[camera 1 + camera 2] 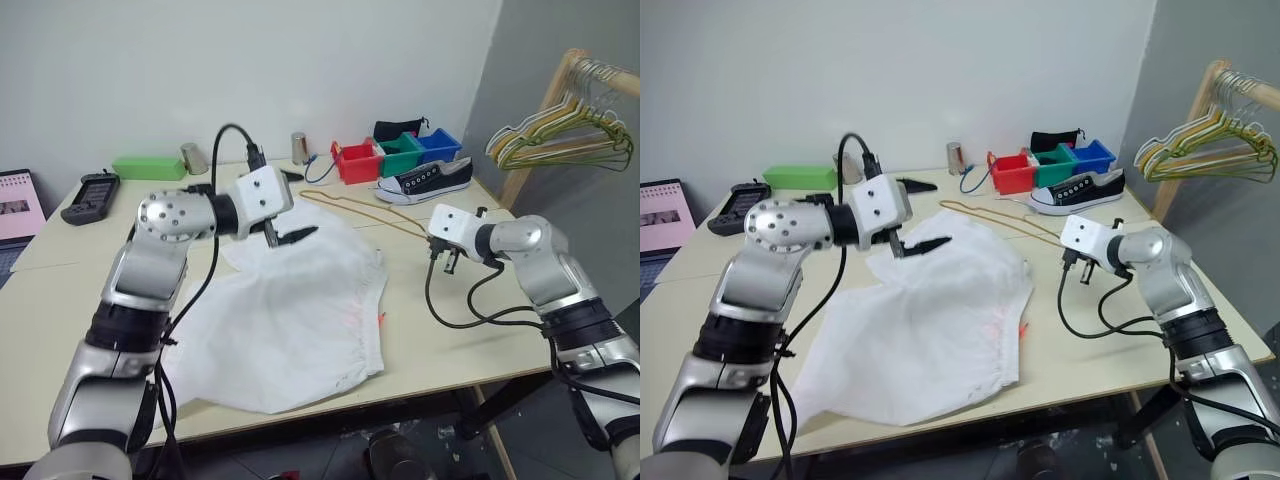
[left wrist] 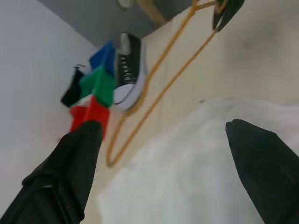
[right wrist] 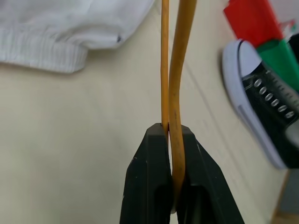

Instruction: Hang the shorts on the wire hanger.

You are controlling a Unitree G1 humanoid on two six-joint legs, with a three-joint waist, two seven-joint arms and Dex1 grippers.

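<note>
With the right gripper (image 3: 173, 140) pinched on the thin yellowish-tan wire hanger (image 3: 177, 70) and the left gripper (image 2: 163, 172) wide open and empty above the baggy white thin-fabric shorts (image 1: 290, 310), the springy wire may twist in that narrow grip.

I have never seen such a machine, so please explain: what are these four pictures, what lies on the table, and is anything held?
It is a humanoid robot with two arms. Two pictures come from cameras in its head, looking down over the arms; the other two come from a camera on each wrist. On the table lie white shorts, a thin wire hanger, a black sneaker, colored bins and a green box. The left end effector hangs open above the shorts, holding nothing. The right end effector is shut on the hanger's wire. More hangers hang on a wooden rack to the right.
</note>
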